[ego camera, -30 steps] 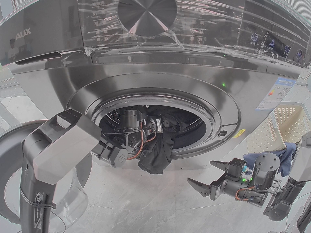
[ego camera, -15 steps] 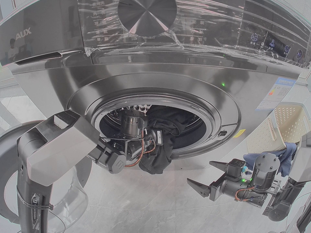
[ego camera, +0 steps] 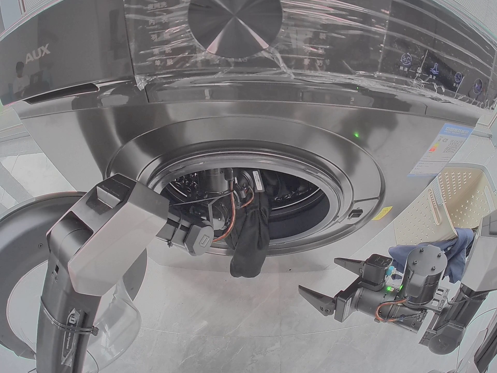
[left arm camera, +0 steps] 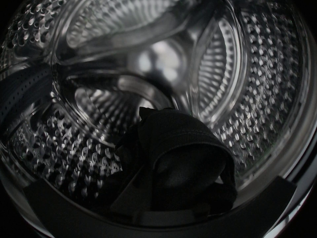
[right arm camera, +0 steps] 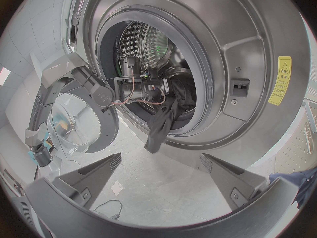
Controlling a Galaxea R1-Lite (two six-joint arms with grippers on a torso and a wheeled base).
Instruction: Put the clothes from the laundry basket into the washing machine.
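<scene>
Black garment: draped over the lower lip of the washing machine opening. Its upper part lies bunched just inside the opening, on the front of the drum. Its tail hangs outside the opening, below the rim and above the floor.

Left gripper: inside the opening, at the top of the garment. Cloth covers it, so whether it is clamped on the garment or released cannot be told.

Right gripper: below and right of the opening, well apart from it, claws spread wide and empty.

Laundry basket: right of the opening, with a blue garment over its edge.

Hazards, as judged from this state:
- Release at this depth: the hanging tail may outweigh the part inside and pull the whole garment out onto the floor.
- Withdrawal: cloth wrapped over the gripper may snag and be dragged back out of the opening.
- Any fabric left across the rim would be trapped against the door, which stands open left of and below the opening.
</scene>
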